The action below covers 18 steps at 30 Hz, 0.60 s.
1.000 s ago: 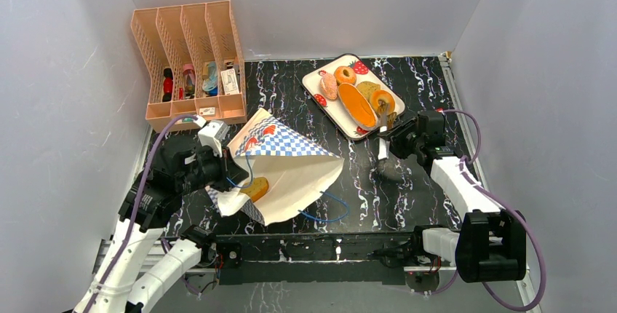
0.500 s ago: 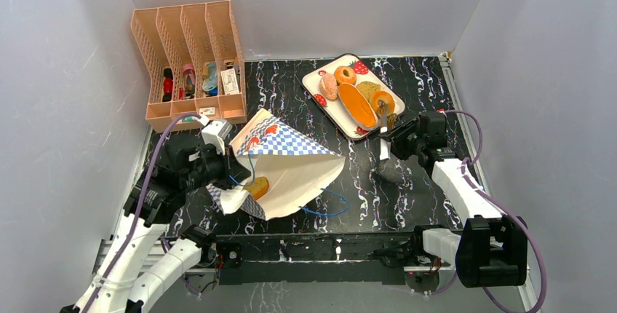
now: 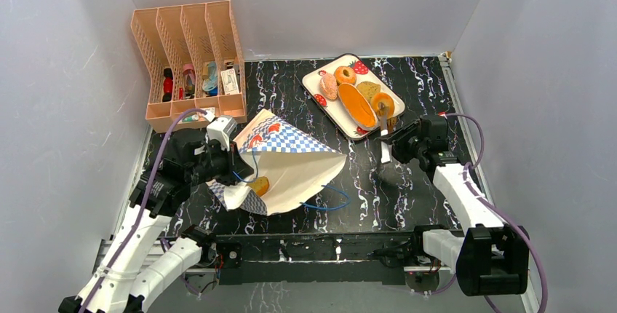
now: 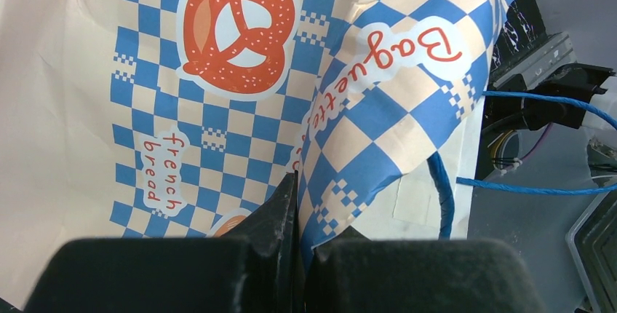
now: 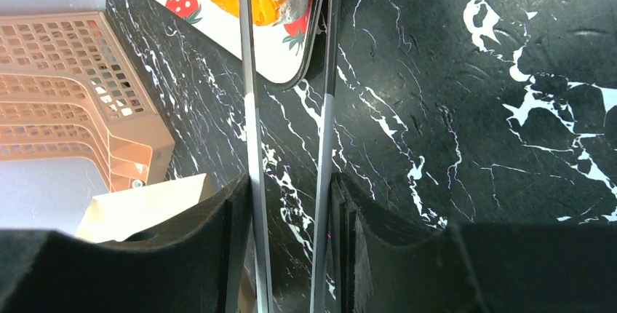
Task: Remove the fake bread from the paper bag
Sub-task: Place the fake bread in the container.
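Progress: I judged the task nearly done, with most fake bread (image 3: 356, 103) on the strawberry tray (image 3: 325, 103) and one bread piece (image 3: 259, 185) in the paper bag (image 3: 298, 164) mouth | left gripper (image 4: 298, 182) was pinched tight on the bag's chequered rim | right gripper (image 5: 287, 189) was clamped around tongs (image 5: 251, 109), tips at the tray edge, load unclear.
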Each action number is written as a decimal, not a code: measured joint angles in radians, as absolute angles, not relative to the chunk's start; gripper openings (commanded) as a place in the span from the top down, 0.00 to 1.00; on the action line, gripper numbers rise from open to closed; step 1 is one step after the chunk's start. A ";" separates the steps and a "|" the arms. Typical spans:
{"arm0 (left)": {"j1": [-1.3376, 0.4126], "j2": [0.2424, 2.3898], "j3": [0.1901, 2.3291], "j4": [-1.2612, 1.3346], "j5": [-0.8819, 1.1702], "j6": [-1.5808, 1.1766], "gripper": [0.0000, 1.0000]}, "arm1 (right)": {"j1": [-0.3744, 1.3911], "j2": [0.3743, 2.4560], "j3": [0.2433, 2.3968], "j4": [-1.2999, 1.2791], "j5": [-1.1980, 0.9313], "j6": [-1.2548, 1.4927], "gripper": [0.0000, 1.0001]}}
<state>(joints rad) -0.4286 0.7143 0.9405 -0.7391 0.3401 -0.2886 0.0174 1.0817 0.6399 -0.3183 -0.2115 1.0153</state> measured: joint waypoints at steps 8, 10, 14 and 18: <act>-0.429 0.741 0.953 -0.739 0.342 -0.278 1.00 | 0.017 1.035 0.629 -0.343 -0.208 1.019 0.62; -0.429 0.748 0.960 -0.739 0.342 -0.274 1.00 | 0.017 1.021 0.629 -0.346 -0.206 1.019 0.62; -0.429 0.755 0.965 -0.742 0.342 -0.271 1.00 | 0.017 1.000 0.629 -0.351 -0.205 1.023 0.62; -0.429 0.760 0.970 -0.742 0.345 -0.269 1.00 | 0.017 0.982 0.626 -0.360 -0.205 1.029 0.62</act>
<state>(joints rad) -0.4286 0.7597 0.9695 -0.7422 0.3447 -0.2687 0.0174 0.9821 0.6262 -0.3595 -0.2054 1.0286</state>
